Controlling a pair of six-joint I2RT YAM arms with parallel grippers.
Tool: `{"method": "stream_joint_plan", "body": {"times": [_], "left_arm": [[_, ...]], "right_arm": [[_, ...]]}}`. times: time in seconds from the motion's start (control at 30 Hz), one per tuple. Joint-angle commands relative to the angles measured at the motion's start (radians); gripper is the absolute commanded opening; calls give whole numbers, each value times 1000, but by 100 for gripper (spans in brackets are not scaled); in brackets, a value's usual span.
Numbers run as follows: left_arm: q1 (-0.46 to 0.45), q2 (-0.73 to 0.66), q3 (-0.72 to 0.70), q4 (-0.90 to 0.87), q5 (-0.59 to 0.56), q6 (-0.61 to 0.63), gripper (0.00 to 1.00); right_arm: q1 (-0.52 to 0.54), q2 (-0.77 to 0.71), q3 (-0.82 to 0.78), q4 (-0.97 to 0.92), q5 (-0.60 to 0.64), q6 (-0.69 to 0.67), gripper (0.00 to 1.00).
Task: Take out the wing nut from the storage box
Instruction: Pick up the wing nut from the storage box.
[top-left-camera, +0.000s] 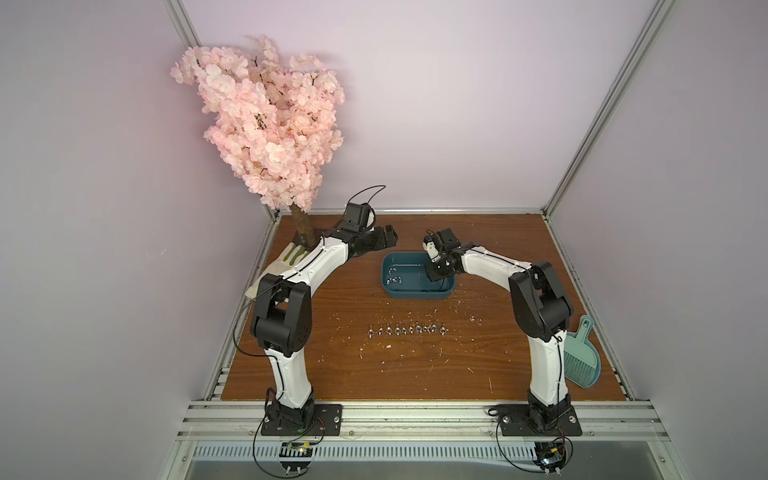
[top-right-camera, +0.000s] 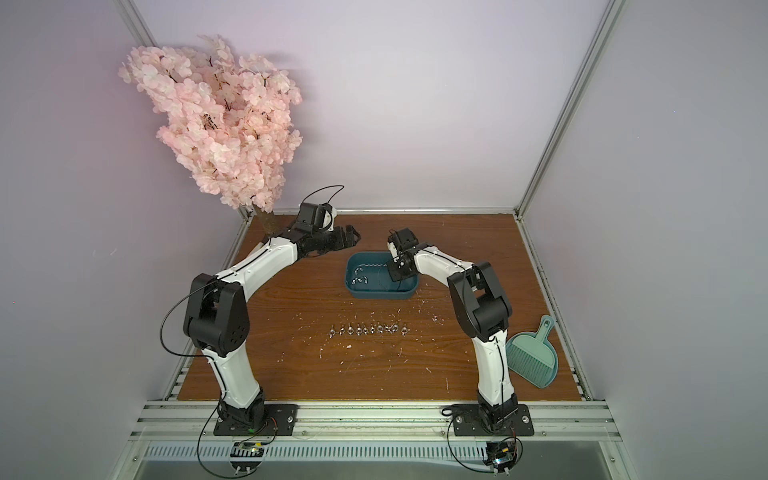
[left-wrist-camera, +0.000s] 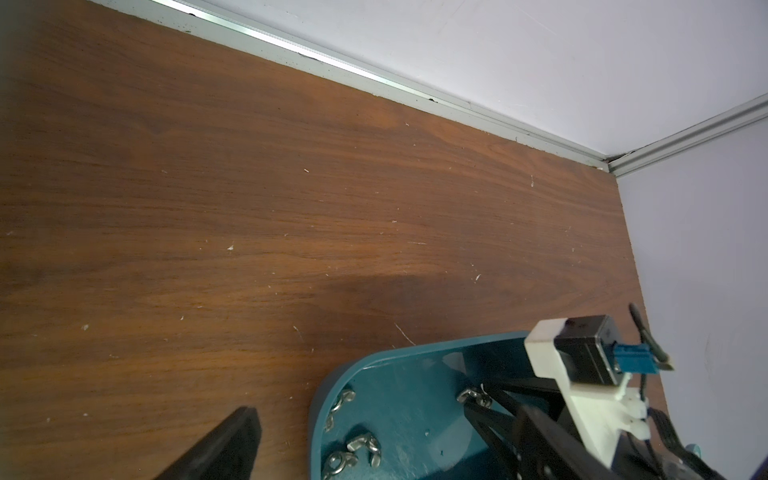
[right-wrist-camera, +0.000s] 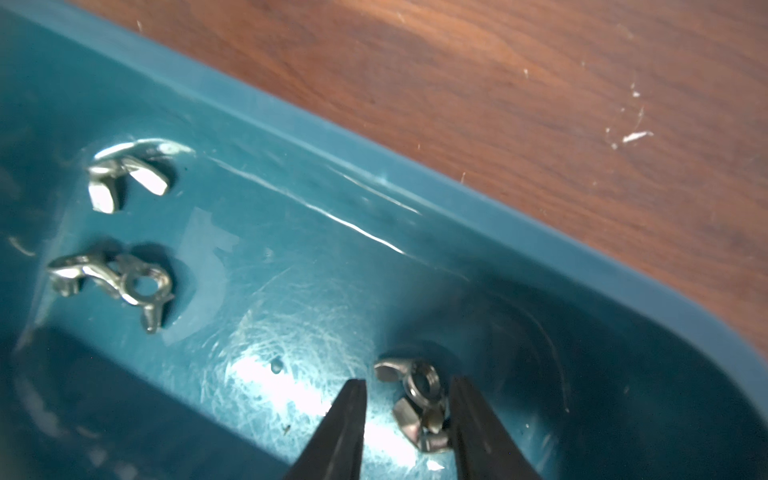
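The dark teal storage box (top-left-camera: 415, 296) (top-right-camera: 380, 294) stands on the wooden table, behind its middle. My right gripper (top-left-camera: 431, 277) (right-wrist-camera: 407, 386) reaches down into its right half. Its jaws are open and straddle a silver wing nut (right-wrist-camera: 419, 399) (left-wrist-camera: 473, 397) lying on the box floor. One finger touches the nut and the other stands a little off it. Several more wing nuts (top-left-camera: 394, 276) (right-wrist-camera: 124, 282) lie at the box's left end. My left gripper (top-left-camera: 388, 237) (top-right-camera: 353, 237) hovers wide open and empty beside the box's back left corner.
A row of several wing nuts (top-left-camera: 407, 330) (top-right-camera: 368, 329) lies on the table in front of the box. A pink blossom tree (top-left-camera: 266, 124) and a glove (top-left-camera: 282, 259) stand at the back left. A mint-green dustpan (top-left-camera: 706, 357) lies at the right edge.
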Motion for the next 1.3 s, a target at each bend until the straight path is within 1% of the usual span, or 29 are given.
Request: {"method": "stream_joint_plan", "body": {"times": [0.0,0.2,0.43,0.53,0.67,0.73,0.97,1.03,1.13,1.27], "left_arm": [[4,-3,-9,8,14,18,99],[4,-1,-4,7,15,22,99],[4,0,3,3,16,26,99],[4,-2,3,-1,16,27,99],[4,-1,3,-2,16,27,99],[4,-2,4,-2,16,27,99],[4,-4,-1,-1,15,28,99],[4,-7,-3,0,16,26,99],[3,-12,-6,-1,19,24,98],[4,-21,-6,5,35,18,95]], "right_arm": [[-5,-36,-3,-5,11,-31,38],[-6,-17,1,-7,20,-36,32],[-6,0,3,-7,26,-37,31],[-4,5,2,-6,21,-36,26],[-4,13,5,-6,22,-34,24],[-4,15,6,-8,15,-31,17],[0,11,3,-2,0,-15,15],[0,11,0,3,-5,-6,12],[0,1,-5,12,-12,4,8],[-1,-30,-13,38,-30,19,8]]}}
